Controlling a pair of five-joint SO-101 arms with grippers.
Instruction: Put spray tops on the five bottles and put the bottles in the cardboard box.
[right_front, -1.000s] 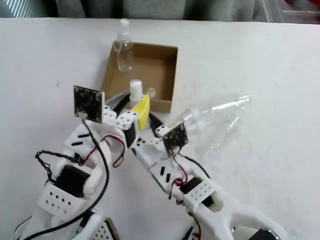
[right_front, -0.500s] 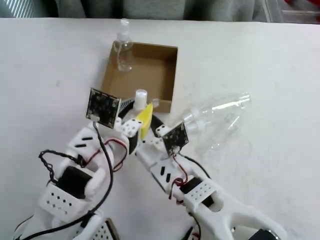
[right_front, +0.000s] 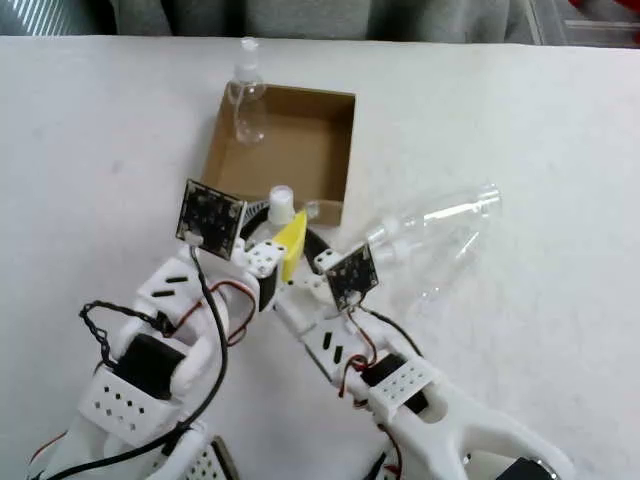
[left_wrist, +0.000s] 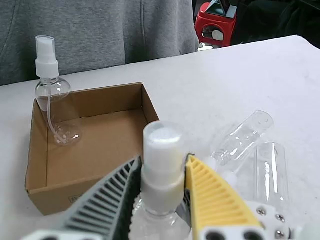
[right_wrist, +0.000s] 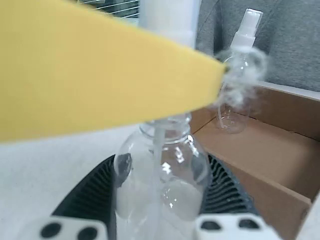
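Since a second ago the left arm has swung in toward the right arm, and the white spray top (right_front: 281, 200) has come a little nearer the arms with it. The left gripper (left_wrist: 163, 161) is closed on that spray top, grey finger on one side and yellow finger on the other. The spray top sits on the neck of the held bottle (right_wrist: 165, 192), which stands upright just outside the near wall of the cardboard box (right_front: 300, 160). The right gripper (right_wrist: 162, 165) has its black fingers on either side of the bottle's clear body; they seem to press against it, though the contact is hard to make out. A capped bottle (left_wrist: 52, 95) stands inside the box in a far corner. Two clear bottles (right_front: 440, 220) lie on their sides on the surface (right_front: 520, 120) beside the box, close together.
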